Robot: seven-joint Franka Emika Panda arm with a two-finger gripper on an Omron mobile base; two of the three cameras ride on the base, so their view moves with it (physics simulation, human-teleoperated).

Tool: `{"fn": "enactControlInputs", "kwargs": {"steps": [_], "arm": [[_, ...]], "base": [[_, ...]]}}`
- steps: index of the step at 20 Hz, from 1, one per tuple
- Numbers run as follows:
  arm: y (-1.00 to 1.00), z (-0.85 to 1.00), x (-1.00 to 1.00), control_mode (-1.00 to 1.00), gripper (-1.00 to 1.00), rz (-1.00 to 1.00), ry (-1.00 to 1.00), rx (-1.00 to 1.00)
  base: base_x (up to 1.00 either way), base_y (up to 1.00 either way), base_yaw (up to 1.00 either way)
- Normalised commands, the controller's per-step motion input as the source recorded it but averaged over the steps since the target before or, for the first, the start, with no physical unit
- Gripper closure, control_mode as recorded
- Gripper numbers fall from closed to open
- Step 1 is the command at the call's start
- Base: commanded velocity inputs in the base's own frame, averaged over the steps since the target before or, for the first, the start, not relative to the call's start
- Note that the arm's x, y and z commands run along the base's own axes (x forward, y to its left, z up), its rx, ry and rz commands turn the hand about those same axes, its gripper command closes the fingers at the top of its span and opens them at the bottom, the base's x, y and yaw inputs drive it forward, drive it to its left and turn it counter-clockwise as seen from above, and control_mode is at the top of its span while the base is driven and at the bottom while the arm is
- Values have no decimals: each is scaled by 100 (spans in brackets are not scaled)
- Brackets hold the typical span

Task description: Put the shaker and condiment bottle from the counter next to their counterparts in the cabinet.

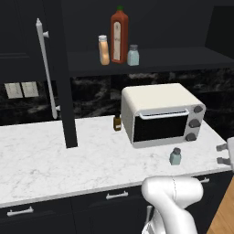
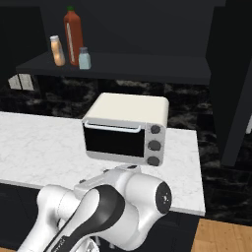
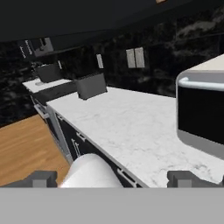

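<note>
Toaster oven [image 1: 162, 114] beside counter shaker [image 1: 175, 156]

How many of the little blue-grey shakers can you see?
2. One small pale blue-grey glass shaker stands on the black cabinet shelf, right beside the tall red bottle. The other shaker stands on the white marble counter before the cream toaster oven.

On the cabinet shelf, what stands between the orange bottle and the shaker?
The tall red bottle stands between the orange bottle and the shelf shaker, set slightly farther back. Both base views show this row on the cabinet shelf.
</note>
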Motion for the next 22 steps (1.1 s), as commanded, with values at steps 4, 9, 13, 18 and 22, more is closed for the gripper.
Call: {"fn": "enactControlInputs", "kwargs": {"steps": [4,9,13,18,22], "arm": [[-3,-32,1,-100,-100,8,-3,0],[-1,-27,19,-100,-100,7,-1,0],[-12,-29,31,-100,-100,8,-2,0],[-17,-27,23,-100,-100,5,0,0],[-6,-18,19,-100,-100,0,0,0]], "base": [[0,0,0],[0,0,0],[0,0,0],[0,0,0],[0,0,0]]}}
